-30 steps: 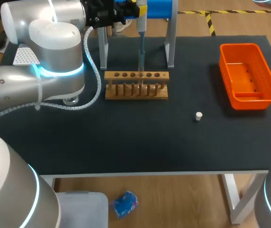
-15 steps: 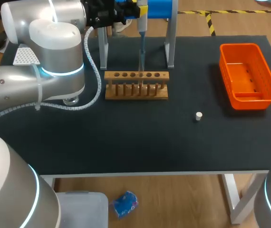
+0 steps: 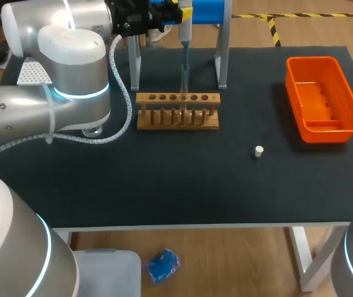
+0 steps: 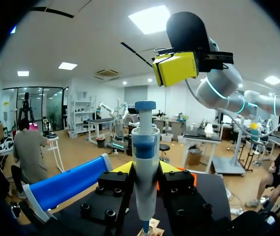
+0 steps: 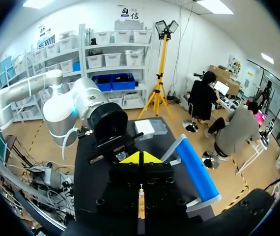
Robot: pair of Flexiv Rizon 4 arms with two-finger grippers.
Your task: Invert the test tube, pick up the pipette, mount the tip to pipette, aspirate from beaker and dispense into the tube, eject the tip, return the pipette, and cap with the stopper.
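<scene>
The left gripper (image 4: pixel 146 172) is closed on the pipette (image 3: pixel 185 55), its fingers pressed to the barrel from both sides, so the tool hangs upright and steady; in the head view it sits at the upper middle of the frame, between the legs of the stand (image 3: pixel 222 55), its thin lower end just behind the wooden rack (image 3: pixel 177 111); I judge that this keeps it lined up with either the stand or the rack holes, though which step this is I cannot tell, nor can I make out a tube; the right gripper (image 5: pixel 140 158) is pinched shut on nothing, held high above, probably to stay clear; the white stopper (image 3: pixel 259 151) lies alone on the counter (image 3: pixel 183 179), lower right of the rack, so capping remains; the orange basket (image 3: pixel 321 127) stands at upper right.
</scene>
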